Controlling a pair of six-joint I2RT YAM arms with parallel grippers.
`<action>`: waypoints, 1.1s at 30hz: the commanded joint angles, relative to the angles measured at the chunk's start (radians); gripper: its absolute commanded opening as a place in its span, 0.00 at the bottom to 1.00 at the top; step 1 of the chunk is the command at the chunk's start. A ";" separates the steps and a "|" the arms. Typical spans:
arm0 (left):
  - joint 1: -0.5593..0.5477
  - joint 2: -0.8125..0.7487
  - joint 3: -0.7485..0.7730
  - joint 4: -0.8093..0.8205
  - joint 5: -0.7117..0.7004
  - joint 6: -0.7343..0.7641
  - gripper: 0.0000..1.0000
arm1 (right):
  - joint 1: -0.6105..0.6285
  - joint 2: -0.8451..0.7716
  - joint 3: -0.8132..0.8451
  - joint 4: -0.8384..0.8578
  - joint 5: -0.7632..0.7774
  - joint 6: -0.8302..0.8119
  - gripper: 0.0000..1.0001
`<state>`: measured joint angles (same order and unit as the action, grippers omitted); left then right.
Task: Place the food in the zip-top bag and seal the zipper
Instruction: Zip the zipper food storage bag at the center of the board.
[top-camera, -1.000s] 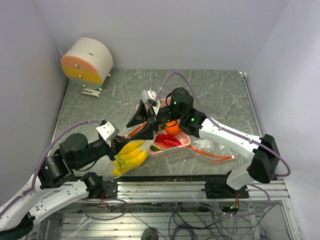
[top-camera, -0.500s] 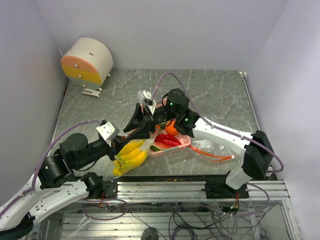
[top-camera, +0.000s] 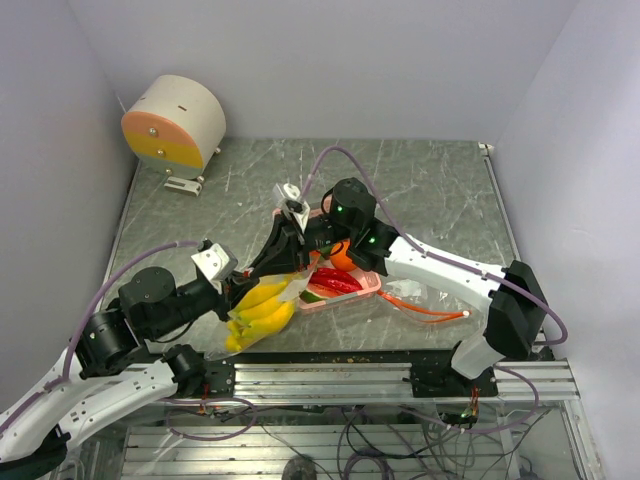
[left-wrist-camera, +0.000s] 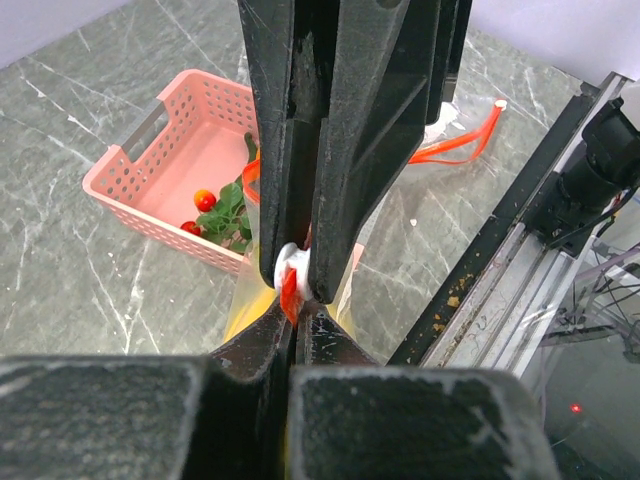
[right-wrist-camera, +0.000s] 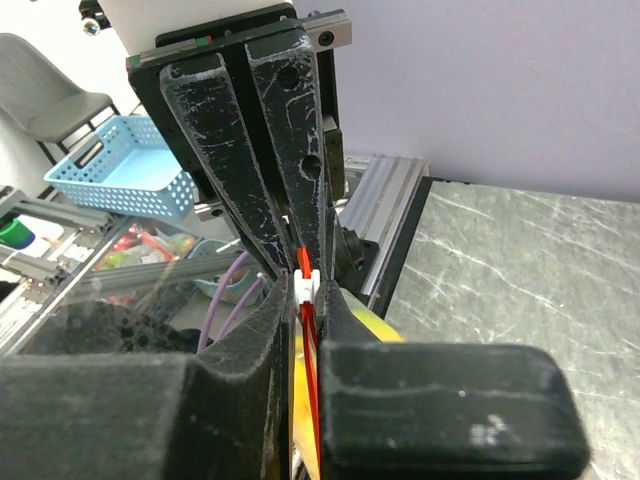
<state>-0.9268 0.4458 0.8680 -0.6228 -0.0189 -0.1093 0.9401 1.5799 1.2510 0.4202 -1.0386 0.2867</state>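
Note:
Yellow bananas (top-camera: 262, 310) lie inside the clear zip-top bag (top-camera: 285, 292) at the table's near edge. My left gripper (top-camera: 240, 287) (left-wrist-camera: 290, 318) is shut on the bag's orange-red zipper (left-wrist-camera: 289, 298) at its end. My right gripper (top-camera: 258, 270) (right-wrist-camera: 311, 300) comes from the far side, tip to tip with the left one. It is shut on the zipper's white slider (right-wrist-camera: 309, 284) (left-wrist-camera: 290, 266). The orange (top-camera: 345, 256), red chili peppers (top-camera: 336, 282) and watermelon slice (top-camera: 312, 296) lie in the pink tray (top-camera: 372, 283). A loose stretch of zipper (top-camera: 428, 309) trails right of the tray.
A round cream and orange device (top-camera: 175, 122) stands at the far left corner. The metal rail (top-camera: 330, 375) runs along the near edge, close under both grippers. Grey walls close in the left, right and back. A pink basket wall (left-wrist-camera: 150, 215) is right of the left gripper.
My right gripper has reached a little further left toward the left gripper and closed on the white slider. The left arm and the bananas have not moved.

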 joint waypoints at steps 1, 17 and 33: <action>-0.004 -0.023 0.020 0.035 -0.019 0.000 0.07 | 0.005 -0.014 0.020 -0.047 0.027 -0.023 0.00; -0.004 -0.094 0.067 -0.002 -0.118 0.000 0.07 | -0.046 -0.079 -0.032 -0.266 0.078 -0.176 0.00; -0.004 -0.229 0.125 -0.041 -0.475 -0.061 0.07 | -0.127 -0.196 -0.148 -0.449 0.179 -0.307 0.00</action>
<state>-0.9318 0.2806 0.9291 -0.7059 -0.2939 -0.1455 0.8543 1.4235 1.1370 0.0589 -0.9016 0.0208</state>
